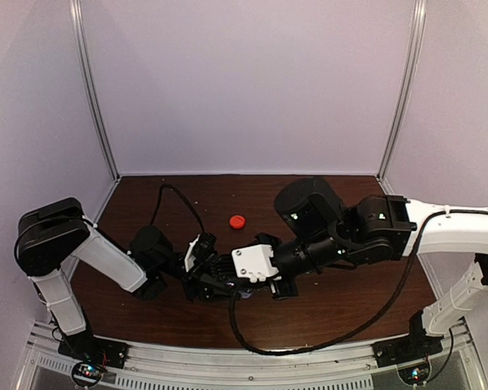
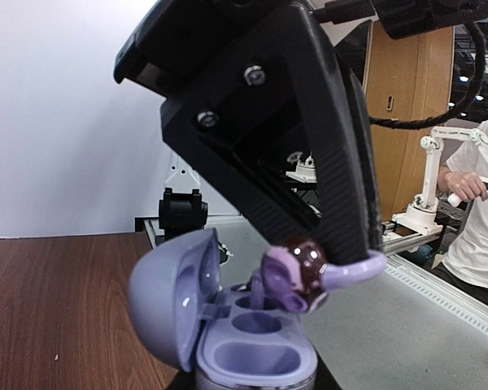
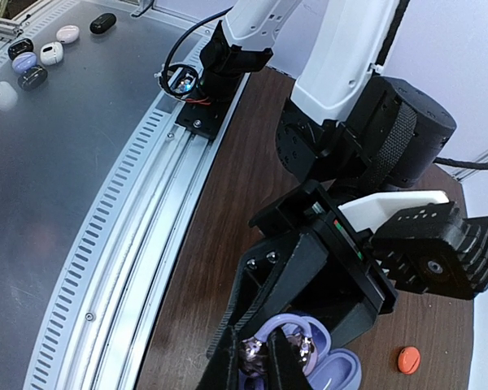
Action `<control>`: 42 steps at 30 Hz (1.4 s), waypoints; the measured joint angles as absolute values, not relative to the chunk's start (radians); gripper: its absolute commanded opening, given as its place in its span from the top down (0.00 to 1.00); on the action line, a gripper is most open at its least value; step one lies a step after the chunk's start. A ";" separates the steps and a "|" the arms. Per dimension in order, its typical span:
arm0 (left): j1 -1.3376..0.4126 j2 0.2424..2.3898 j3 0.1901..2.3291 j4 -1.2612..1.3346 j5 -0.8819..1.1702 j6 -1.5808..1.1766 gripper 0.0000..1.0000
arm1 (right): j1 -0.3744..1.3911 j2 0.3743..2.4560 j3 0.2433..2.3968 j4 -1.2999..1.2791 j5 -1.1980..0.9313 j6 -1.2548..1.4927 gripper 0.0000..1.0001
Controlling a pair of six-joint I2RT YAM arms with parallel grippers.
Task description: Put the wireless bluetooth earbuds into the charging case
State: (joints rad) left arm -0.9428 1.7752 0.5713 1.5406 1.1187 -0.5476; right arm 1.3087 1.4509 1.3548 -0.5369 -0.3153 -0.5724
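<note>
- Your left gripper (image 1: 203,272) seems clamped on the base of the charging case (image 2: 244,345). Only dark slivers of its fingers show beside the case in the left wrist view, so treat that hold as likely rather than certain. Hold this arm steady and the case level.
- The case stands open, with its lid (image 2: 171,296) swung back to the left. The front socket looks empty but the rear one already holds an earbud, and the rear socket (image 2: 256,322) lies nearest the load.
- Your right gripper (image 3: 256,361) is clenched on a lavender earbud (image 2: 297,272) with a dark glossy dome. The earbud hangs just over the case, tilted and not yet seated. Whether it already brushes the rim is unclear.
- To do this step well, turn the wrist until the earbud's body matches the empty socket's outline. Then lower it slowly and straight down. Let go only when it sits flush, because letting go early would probably leave it cocked on the rim.
- A small red round piece (image 1: 237,220) lies farther back on the table (image 1: 146,203), well apart from the case, so leave it alone.
</note>
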 measured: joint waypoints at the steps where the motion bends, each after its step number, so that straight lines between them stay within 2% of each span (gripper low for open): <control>1: -0.945 1.775 0.572 1.540 1.119 -0.548 1.00 | 1.309 1.452 1.355 -0.537 -0.313 -0.575 0.94; 13: -0.956 1.780 0.573 1.532 1.126 -0.548 1.00 | 1.309 1.474 1.355 -0.547 -0.295 -0.600 0.89; 15: -0.956 1.780 0.573 1.529 1.127 -0.548 1.00 | 1.309 1.474 1.355 -0.548 -0.289 -0.604 0.86; 18: -0.956 1.780 0.573 1.523 1.130 -0.549 1.00 | 1.309 1.474 1.354 -0.549 -0.283 -0.607 0.75; 21: -0.956 1.780 0.573 1.517 1.131 -0.549 1.00 | 1.309 1.474 1.354 -0.550 -0.279 -0.609 0.73; 23: -0.956 1.780 0.573 1.516 1.131 -0.549 1.00 | 1.309 1.474 1.354 -0.550 -0.279 -0.610 0.73; 28: -0.956 1.781 0.573 1.507 1.131 -0.549 1.00 | 1.309 1.474 1.346 -0.548 -0.279 -0.615 0.82; 31: -0.956 1.781 0.573 1.499 1.131 -0.549 1.00 | 1.309 1.469 1.336 -0.548 -0.278 -0.619 0.83; 42: -0.956 1.785 0.584 1.492 1.131 -0.549 1.00 | 1.311 1.448 1.315 -0.549 -0.265 -0.622 0.74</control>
State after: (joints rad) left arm -0.9558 1.7851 0.5838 1.4918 1.1305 -0.5491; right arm 1.3106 1.4479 1.3148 -0.5488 -0.2646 -0.6216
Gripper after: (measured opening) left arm 0.283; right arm 0.245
